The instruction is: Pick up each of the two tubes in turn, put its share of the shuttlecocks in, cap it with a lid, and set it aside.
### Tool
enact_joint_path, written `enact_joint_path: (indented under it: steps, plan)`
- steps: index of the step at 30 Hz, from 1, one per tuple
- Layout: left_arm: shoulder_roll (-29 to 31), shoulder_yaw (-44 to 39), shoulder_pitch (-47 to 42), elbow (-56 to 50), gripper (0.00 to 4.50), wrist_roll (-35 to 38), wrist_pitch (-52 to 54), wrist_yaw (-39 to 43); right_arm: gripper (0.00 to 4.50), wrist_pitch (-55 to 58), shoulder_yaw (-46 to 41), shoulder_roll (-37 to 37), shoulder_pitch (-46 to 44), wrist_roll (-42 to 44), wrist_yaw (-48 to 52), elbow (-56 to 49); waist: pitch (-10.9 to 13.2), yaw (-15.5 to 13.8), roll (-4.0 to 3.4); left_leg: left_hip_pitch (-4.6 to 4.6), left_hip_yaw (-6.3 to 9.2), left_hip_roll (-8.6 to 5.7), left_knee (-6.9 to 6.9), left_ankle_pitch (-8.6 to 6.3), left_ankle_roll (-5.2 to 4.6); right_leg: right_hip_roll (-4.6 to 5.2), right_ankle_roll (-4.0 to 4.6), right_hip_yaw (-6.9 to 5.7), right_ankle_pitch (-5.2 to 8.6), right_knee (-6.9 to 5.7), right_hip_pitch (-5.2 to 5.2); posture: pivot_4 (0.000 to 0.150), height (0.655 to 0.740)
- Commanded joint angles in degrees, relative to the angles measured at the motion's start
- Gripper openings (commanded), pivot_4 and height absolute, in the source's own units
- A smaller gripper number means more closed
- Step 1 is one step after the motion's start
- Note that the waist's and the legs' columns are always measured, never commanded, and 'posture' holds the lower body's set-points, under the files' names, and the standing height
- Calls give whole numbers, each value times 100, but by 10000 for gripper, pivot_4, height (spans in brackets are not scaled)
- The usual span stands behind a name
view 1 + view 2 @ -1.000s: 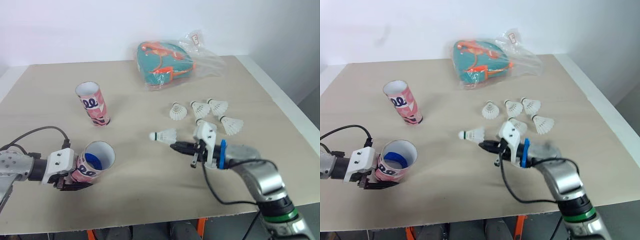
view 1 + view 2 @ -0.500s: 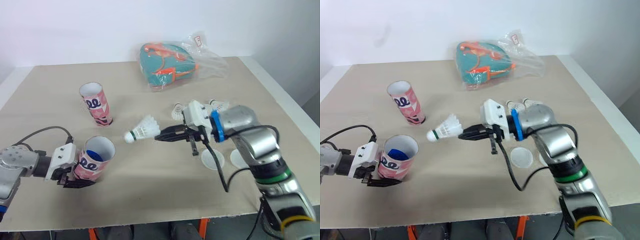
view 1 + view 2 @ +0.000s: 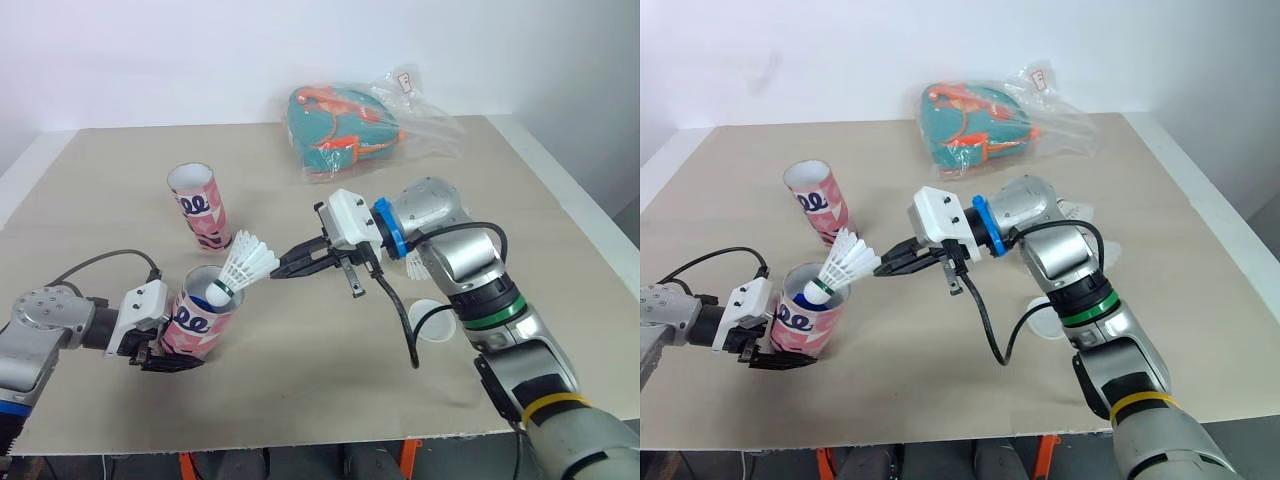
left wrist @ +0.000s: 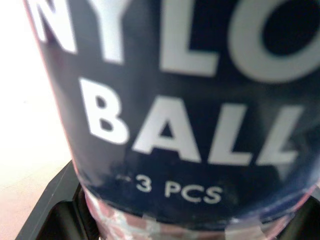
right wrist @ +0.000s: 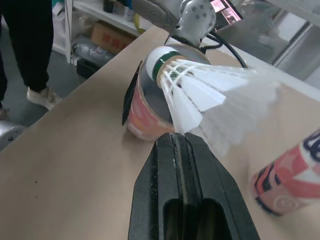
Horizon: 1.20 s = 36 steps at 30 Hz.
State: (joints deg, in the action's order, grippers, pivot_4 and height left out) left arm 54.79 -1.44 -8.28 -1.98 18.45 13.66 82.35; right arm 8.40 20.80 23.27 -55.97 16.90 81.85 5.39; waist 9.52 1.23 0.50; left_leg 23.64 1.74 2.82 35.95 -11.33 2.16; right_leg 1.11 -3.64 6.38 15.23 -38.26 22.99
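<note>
The left fingers [image 3: 163,358] are clenching the lower end of a pink tube [image 3: 197,318], which is leaning at the front-left of the bench [image 3: 320,390]. The right fingers [image 3: 300,266] are pinching the white skirt of a shuttlecock [image 3: 248,264], its green-banded cork sitting at that tube's open mouth. The second tube [image 3: 201,208] is standing upright farther back, and a white lid [image 3: 430,320] is lying beside the right arm.

A pale beige counter [image 3: 330,390] with a white right edge stands against a plain white wall [image 3: 200,50]. Grey floor [image 3: 625,215] shows past that edge, and an orange frame [image 3: 402,450] shows under the near edge. Past the counter, the right wrist view shows a shelf [image 5: 95,10] with a cardboard box [image 5: 107,35], and a person's dark trouser legs [image 5: 30,40].
</note>
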Motion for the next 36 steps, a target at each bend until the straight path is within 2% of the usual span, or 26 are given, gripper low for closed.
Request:
enact_joint_path:
  steps: [1,11,14,17,24,30,33,36]
  plan:
    - [-84,317,102,-136,33855,-35,63,20,246,-476,142,-127,-318,-383,44,357,0,0,0,0,0,0,0,0,0,0,0,0,0,0,0,1500,7400]
    - [-81,322,36,-109,33855,-21,94,34,246,-815,269,-425,-674,-513,385,684,1,-2,-1,2,1,0,-1,0,0,1,3,0,1,-1,2,1500,7400]
    - [-91,325,15,-99,33855,-22,102,22,246,-494,167,-551,-783,-251,494,737,1,-2,-1,2,0,0,1,0,0,1,2,0,0,-1,1,1500,7400]
    - [-97,326,-6,-92,33855,-17,117,12,10044,-122,93,-521,-801,-37,635,638,1,-3,-1,2,1,0,1,0,0,1,4,0,-1,-1,1,1500,7400]
    - [-114,349,-42,-85,33855,-19,143,8,42726,352,-243,-415,-653,351,484,289,1,-4,-1,3,2,-1,0,0,0,2,3,-1,0,-1,1,1500,7400]
    - [-89,364,-31,-183,33855,-25,178,1,42726,1073,-1047,30,-66,752,-183,59,-2,-20,4,6,6,-8,2,0,0,10,-1,-1,2,1,-4,1500,7400]
    - [42,344,29,-246,33855,-85,163,12,42726,1394,-1572,242,621,764,-1026,-130,-2,-19,3,7,2,-13,2,0,0,16,-3,-2,2,4,-3,1500,7400]
    - [211,278,96,-272,33855,-116,120,73,42726,1314,-1710,427,1512,324,-1867,-682,-2,-7,4,13,4,-12,-6,0,0,13,-3,-2,8,4,6,1500,7400]
